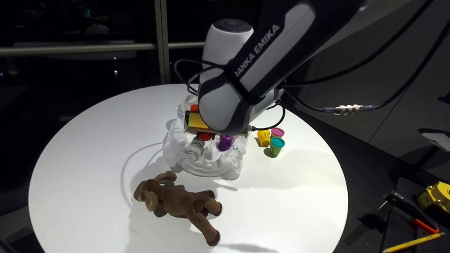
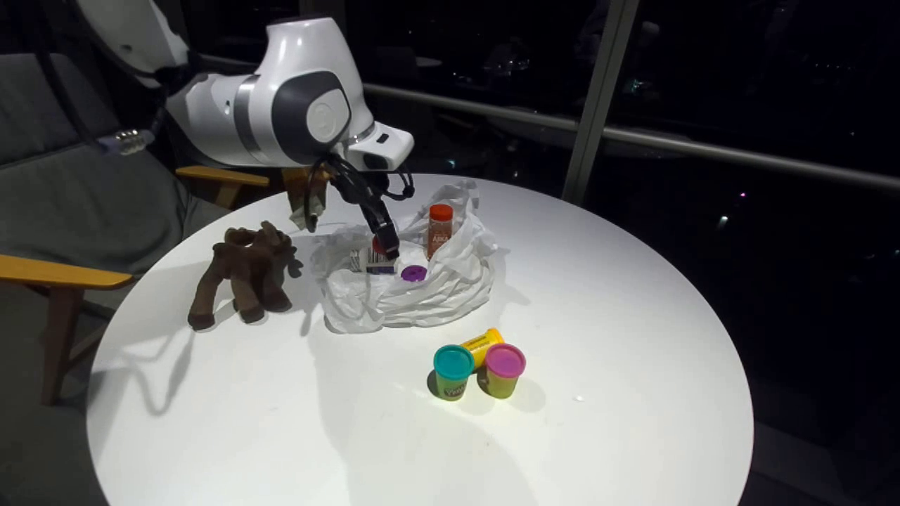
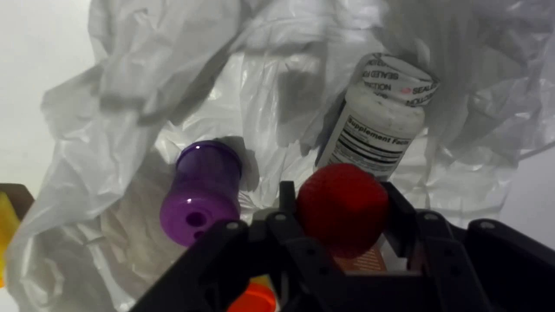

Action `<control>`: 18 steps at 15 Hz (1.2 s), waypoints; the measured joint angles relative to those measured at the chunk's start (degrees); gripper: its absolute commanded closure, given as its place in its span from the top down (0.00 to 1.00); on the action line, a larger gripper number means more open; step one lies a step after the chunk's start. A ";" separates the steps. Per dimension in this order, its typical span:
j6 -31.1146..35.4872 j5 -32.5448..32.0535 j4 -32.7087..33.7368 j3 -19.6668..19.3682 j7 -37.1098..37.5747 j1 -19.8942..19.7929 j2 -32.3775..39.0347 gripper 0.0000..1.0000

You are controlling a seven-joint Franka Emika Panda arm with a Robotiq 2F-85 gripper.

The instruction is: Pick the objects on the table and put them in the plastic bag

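Exterior views both show a round white tabletop, and on it a crumpled white plastic bag, its mouth spread wide. Near the bag, apart from it, rests a brown plush animal, yet to be bagged. The tool reaches down over the bag's mouth, its two fingers part of the way apart. Inside the bag are a white bottle, over on its side, and an upright orange-lidded jar. On the tabletop near the bag stand a teal-lidded tub and a pink-lidded tub, a yellow tub tipped over beside them. A purple container is in the bag too, left of the tool in the wrist view. Last comes a rounded red thing, whether ball or cap I cannot tell; it sits between the fingertips, touched on both sides, so the tool seems to have hold of it. The coming move turns on its place: above the bag, overlapping in the wrist view the near end of the bottle, whose long axis slants away upward and right. Contact there cannot be told. I judge a release is next, best made over bare plastic, as the bottle could roll.
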 measured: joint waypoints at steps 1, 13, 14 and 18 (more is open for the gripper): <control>0.00 -0.91 1.80 -0.19 2.06 -0.29 1.75 0.24; 0.38 -8.72 9.24 -2.46 11.43 -0.85 6.95 1.00; 0.56 -8.88 8.61 -2.45 11.42 -0.85 6.41 1.00; -2.66 -10.19 1.66 -0.97 9.25 -1.53 -0.53 1.00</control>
